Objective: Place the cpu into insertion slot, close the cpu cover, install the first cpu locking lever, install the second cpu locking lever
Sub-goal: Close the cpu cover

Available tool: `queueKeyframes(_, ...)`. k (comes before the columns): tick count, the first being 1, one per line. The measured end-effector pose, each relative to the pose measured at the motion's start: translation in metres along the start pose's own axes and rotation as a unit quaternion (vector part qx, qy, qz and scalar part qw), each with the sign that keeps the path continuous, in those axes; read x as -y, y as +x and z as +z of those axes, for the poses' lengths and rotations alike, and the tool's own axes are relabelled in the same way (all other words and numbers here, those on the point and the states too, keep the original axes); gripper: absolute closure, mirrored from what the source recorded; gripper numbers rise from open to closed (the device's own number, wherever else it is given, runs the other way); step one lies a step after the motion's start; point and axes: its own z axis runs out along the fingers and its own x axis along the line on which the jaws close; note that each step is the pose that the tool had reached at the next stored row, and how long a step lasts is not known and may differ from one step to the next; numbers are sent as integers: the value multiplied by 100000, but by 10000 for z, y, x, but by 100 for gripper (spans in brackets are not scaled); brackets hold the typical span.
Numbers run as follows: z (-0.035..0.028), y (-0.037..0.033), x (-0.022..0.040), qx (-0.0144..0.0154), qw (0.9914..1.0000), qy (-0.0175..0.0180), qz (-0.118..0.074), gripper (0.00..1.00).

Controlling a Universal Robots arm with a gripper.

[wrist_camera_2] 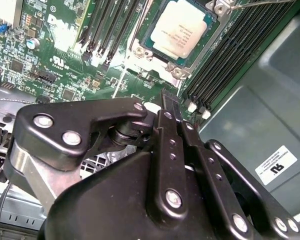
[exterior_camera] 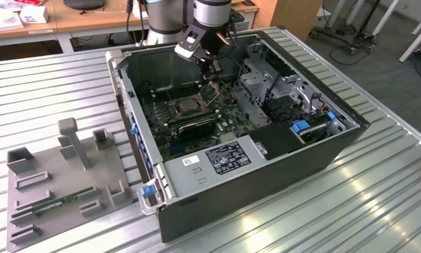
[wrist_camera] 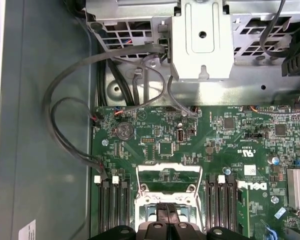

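The cpu [wrist_camera_2: 182,27], a flat square chip with a silvery-tan face, lies in the insertion slot [wrist_camera_2: 175,71] on the green board. In the exterior view the slot [exterior_camera: 189,107] sits mid-board inside the open computer case. The cpu cover [wrist_camera: 168,166], a thin metal frame with a cut-out centre, stands swung open just beyond my fingertips. My gripper [wrist_camera_2: 169,100] [wrist_camera: 168,212] [exterior_camera: 212,71] hovers low at the slot's edge, fingers shut together with nothing between them. A thin locking lever rod [wrist_camera_2: 255,4] runs past the slot's far corner.
Long black memory slots [wrist_camera_2: 230,60] [wrist_camera: 112,205] flank the socket on both sides. A metal drive cage [wrist_camera: 202,40] and grey cables [wrist_camera: 65,125] lie beyond the board. Outside the case, a grey fixture tray [exterior_camera: 27,211] holds a green memory stick [exterior_camera: 59,202].
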Motion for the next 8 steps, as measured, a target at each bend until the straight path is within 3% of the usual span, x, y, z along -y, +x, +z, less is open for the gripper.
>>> queueKeyframes(8,2,1,-41,0,100000,0,-3,89)
